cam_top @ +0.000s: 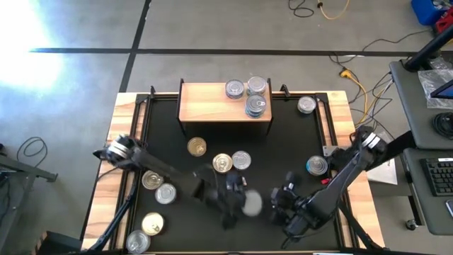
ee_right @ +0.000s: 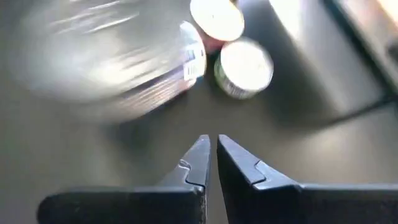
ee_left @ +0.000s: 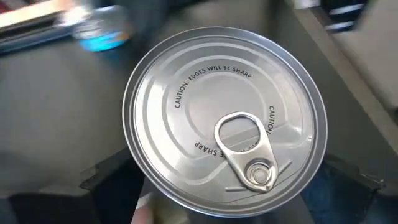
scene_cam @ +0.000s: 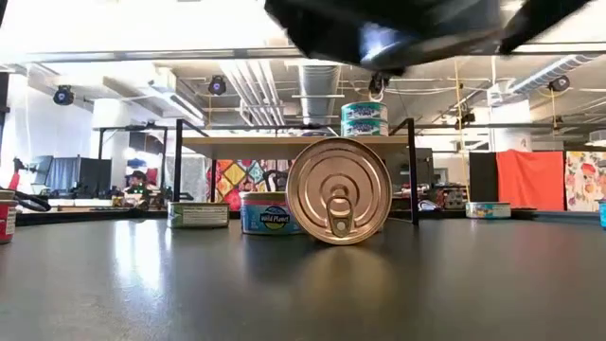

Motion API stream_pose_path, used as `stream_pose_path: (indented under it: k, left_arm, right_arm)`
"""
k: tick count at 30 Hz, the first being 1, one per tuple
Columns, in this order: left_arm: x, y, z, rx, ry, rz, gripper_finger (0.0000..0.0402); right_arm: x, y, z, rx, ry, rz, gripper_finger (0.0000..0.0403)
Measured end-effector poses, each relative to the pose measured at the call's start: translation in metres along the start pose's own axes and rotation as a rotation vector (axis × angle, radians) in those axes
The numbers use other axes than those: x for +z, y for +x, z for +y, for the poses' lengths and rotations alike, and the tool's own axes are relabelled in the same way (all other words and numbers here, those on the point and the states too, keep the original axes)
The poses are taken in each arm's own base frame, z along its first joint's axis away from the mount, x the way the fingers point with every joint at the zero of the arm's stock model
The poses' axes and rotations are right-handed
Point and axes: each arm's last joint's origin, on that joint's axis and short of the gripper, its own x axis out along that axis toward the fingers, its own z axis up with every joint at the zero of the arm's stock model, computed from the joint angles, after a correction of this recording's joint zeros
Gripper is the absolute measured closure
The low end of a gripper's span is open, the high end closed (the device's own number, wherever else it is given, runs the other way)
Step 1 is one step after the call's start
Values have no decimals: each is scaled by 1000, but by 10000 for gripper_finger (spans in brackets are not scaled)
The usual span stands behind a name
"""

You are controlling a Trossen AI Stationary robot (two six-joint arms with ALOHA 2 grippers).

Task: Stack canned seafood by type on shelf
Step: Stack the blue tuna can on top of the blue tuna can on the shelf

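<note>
Across the black table [cam_top: 163,134], your anchor is the shelf [cam_top: 212,103], sitting at the far edge. You've got three tins on the shelf board so far: one silver-lidded tin [cam_top: 234,89] and, just beside it, two more [cam_top: 257,86] [cam_top: 256,105] crowded together (the low view shows at least two tins stacked one on the other up there). That's a start, nothing more.

Everything else is off the shelf. Just in front of it you see a gold-lidded tin [cam_top: 197,146], then a gold one [cam_top: 222,163] and a silver one [cam_top: 241,160] touching. Farther out, toward the left arm's side, four more loose tins, the nearest pair at [cam_top: 152,180] and [cam_top: 165,193]. Beside the shelf's right end sits another tin [cam_top: 306,105], and a blue-sided tin [cam_top: 317,166] is out by the right arm.

Now the action: your left gripper [cam_top: 237,202] is well in front of the shelf, fingers spread wide around a silver pull-tab tin [ee_left: 225,120], which fills the wrist view. It's truly gripped, not only straddled. Your right gripper [ee_right: 211,152] waits just beside it, fingers pressed together, holding nothing.

By my read you're early on: most tins unsorted, types barely grouped.
</note>
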Motion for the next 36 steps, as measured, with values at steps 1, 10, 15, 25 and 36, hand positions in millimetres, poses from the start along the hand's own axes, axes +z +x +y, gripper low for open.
stream_pose_path:
  k: [1, 10, 15, 25, 36]
  left_arm:
    - [-2, -9, 12, 21, -9, 7, 59]
    - [-34, -81, 140, 235, -154, -24, 55]
    - [-39, -109, 204, 247, -202, -81, 55]
    - [-32, -136, 305, 220, -188, 21, 55]
    - [-45, -117, 394, 186, -200, 113, 55]
  right_arm:
    - [5, -4, -5, 12, -52, -12, 381]
    - [49, -21, -66, -25, -100, -135, 381]
    - [74, -8, -102, -7, -102, -91, 381]
    - [135, 43, -181, 109, -171, -110, 381]
    - [179, 68, -269, 111, -163, -382, 381]
